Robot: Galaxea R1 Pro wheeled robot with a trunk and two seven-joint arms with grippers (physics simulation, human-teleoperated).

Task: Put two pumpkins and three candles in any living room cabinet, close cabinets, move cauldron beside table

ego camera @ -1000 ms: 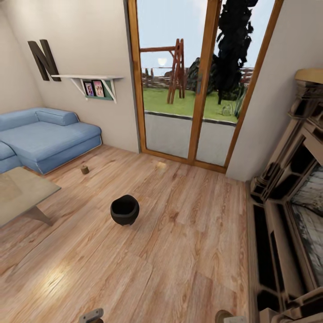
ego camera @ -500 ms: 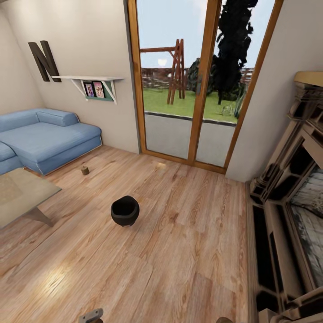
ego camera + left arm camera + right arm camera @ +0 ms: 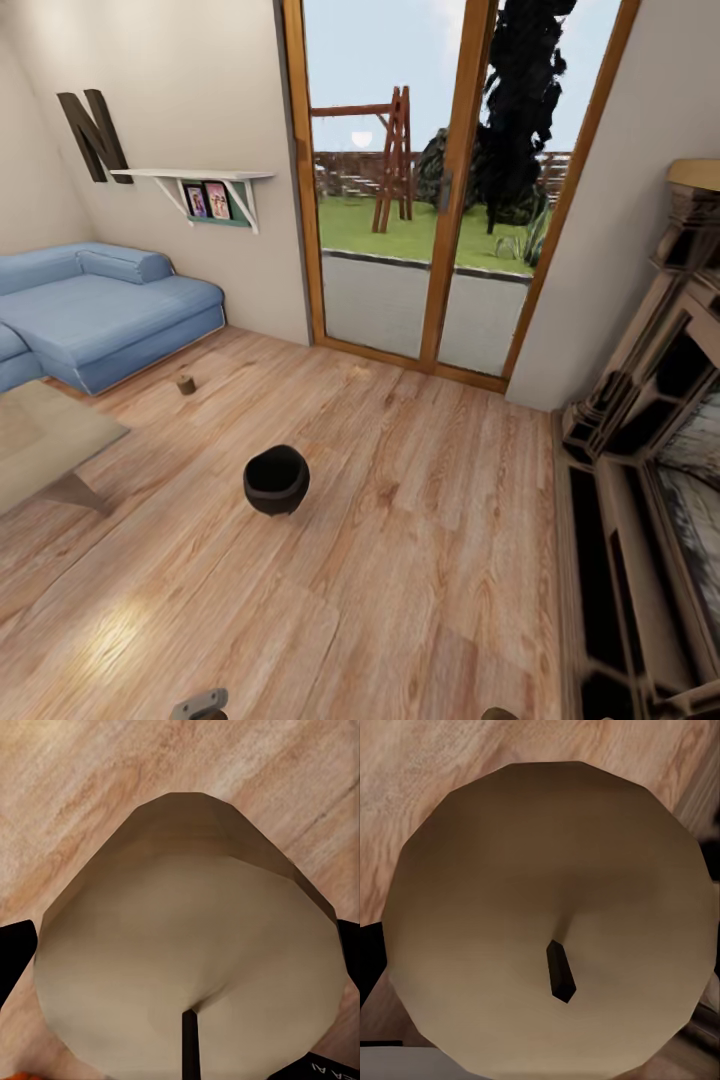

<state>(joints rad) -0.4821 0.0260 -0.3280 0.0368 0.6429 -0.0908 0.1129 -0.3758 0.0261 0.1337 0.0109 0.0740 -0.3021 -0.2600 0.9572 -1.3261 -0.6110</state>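
A candle (image 3: 187, 945) sits clamped between the left gripper's fingers (image 3: 15, 960); the right gripper holds a second candle (image 3: 547, 922), both apparently bound for a cabinet (image 3: 640, 520). A third candle (image 3: 185, 384) stands near the sofa (image 3: 100, 310), the cauldron (image 3: 276, 480) mid-floor, apart from the table (image 3: 45, 440).

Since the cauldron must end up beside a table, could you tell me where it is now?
In the head view the cauldron stands on the wooden floor, left of centre, apart from the beige coffee table at the left edge.
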